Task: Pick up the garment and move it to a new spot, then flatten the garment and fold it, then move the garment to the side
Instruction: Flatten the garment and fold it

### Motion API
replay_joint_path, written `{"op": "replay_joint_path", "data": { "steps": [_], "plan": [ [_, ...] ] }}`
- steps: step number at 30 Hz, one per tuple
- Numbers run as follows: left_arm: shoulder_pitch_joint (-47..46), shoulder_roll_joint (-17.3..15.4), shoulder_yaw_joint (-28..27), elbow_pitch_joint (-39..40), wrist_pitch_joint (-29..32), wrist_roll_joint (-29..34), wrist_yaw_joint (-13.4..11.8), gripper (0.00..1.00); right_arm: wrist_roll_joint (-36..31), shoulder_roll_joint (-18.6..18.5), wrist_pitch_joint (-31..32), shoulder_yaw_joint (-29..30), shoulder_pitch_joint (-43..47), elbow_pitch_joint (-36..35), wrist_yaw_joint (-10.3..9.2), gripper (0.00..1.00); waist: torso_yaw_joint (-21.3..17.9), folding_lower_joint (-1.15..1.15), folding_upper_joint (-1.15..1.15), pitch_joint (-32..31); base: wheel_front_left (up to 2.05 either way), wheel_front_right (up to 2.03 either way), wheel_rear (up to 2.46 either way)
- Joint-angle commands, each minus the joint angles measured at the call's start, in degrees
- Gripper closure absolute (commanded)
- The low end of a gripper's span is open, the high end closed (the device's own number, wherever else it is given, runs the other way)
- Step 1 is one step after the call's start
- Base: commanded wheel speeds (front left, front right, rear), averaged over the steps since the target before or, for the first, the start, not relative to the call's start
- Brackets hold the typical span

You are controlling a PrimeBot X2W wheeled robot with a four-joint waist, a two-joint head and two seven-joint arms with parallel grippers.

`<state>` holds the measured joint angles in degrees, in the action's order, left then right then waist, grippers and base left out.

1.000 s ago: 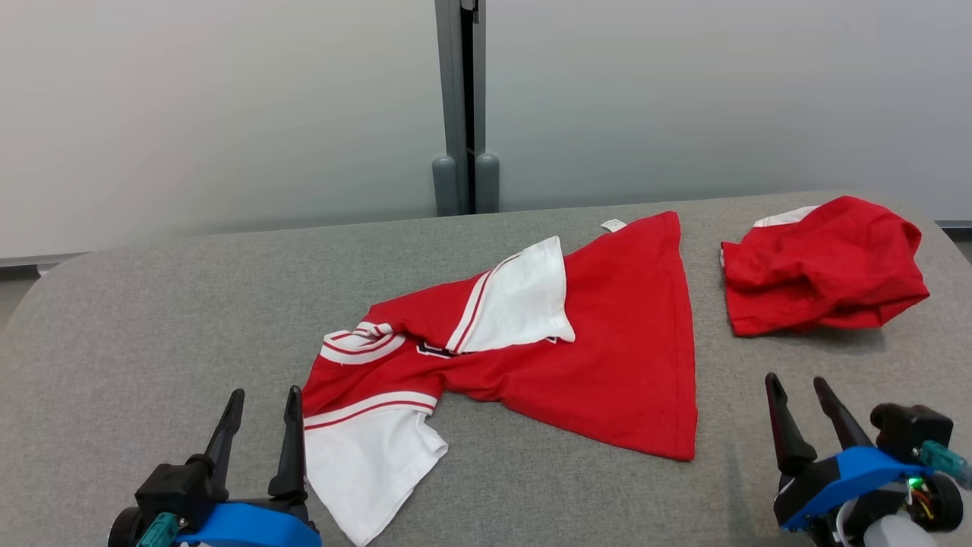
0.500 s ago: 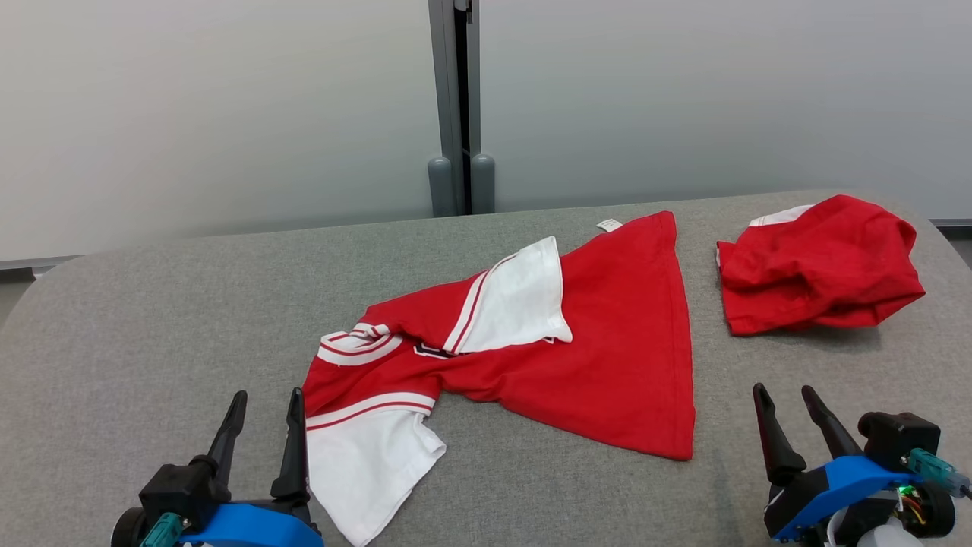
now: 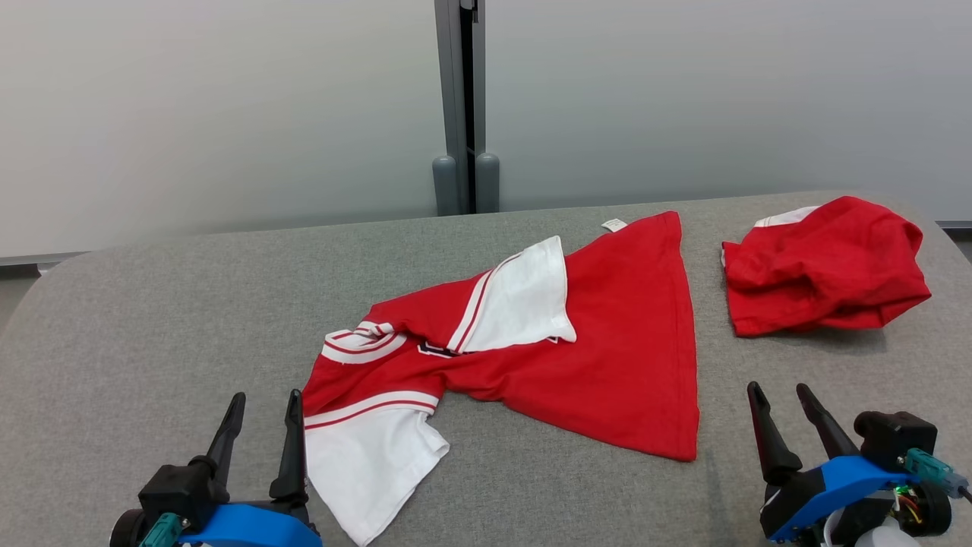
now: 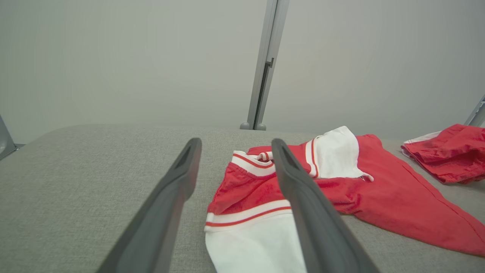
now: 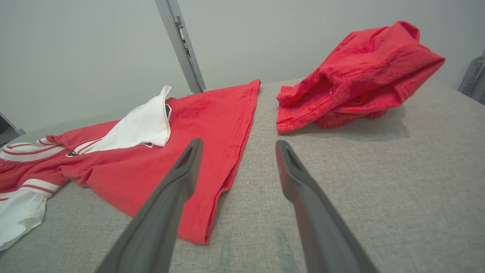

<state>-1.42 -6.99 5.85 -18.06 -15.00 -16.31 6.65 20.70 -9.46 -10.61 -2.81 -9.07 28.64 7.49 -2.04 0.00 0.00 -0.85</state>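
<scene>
Red-and-white jersey garment (image 3: 623,365) lies rumpled on our grey worktop (image 3: 152,319); left pincer (image 3: 266,395), 7 o'clock, perhaps touching it, and right pincer (image 3: 776,387), 5 o'clock, gape empty.

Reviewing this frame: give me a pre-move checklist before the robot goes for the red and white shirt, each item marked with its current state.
1. Left gripper open, holding nothing: ok.
2. Right gripper open, holding nothing: ok.
3. Shirt lying flat: not ok, its far white sleeve is folded over the red body.
4. Shirt apart from the crumpled red garment: ok, bare table shows between them.
5. Left gripper clear of the near white sleeve: cannot tell, they overlap in the head view.
</scene>
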Motion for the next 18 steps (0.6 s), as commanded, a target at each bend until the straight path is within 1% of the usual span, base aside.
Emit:
{"op": "replay_joint_path", "data": {
  "steps": [1, 5, 11, 13, 15, 18],
  "plan": [
    [-0.61, -0.09, -0.44, -0.03, -0.26, 0.19, 0.33, 0.0, -0.42, 0.27, 0.12, 0.32, 0.88, -0.57, 0.01, 0.0, 0.05, 0.0, 0.0, 0.01, 0.0, 0.0, 0.0],
    [-0.68, -0.11, -0.77, 0.09, -0.26, 0.26, 0.36, 0.0, -0.79, 0.48, 0.12, 0.72, 0.8, -1.23, 0.01, 0.0, 0.04, 0.0, 0.0, 0.03, 0.0, 0.0, 0.0],
    [-0.23, 0.05, -0.18, -1.26, 0.51, 0.17, 0.32, 0.0, -0.54, 0.87, 0.57, -0.96, 0.97, -2.55, 0.01, 0.0, -0.06, 0.0, 0.0, 0.08, 0.0, 0.0, 0.0],
    [-0.12, 0.05, 0.62, -2.17, 2.19, -0.35, 0.45, 0.0, -0.19, 0.77, 1.64, -2.19, 1.21, -1.94, 0.01, 0.0, 0.0, 0.0, 0.0, 0.22, 0.0, 0.0, 0.0],
    [0.33, 0.41, 1.83, -3.13, 5.16, -1.5, 0.59, 0.0, 0.09, 0.67, 3.13, -3.93, 1.17, -0.74, 0.01, 0.0, 0.07, 0.0, 0.0, 0.4, 0.0, 0.0, 0.0],
    [1.43, 0.79, 4.39, -4.85, 12.7, -3.86, 0.77, 0.0, 0.7, 1.08, 5.74, -6.1, 0.19, 1.95, 0.01, 0.0, 0.26, 0.0, 0.0, 0.78, 0.0, 0.0, 0.0]
  ]
}}
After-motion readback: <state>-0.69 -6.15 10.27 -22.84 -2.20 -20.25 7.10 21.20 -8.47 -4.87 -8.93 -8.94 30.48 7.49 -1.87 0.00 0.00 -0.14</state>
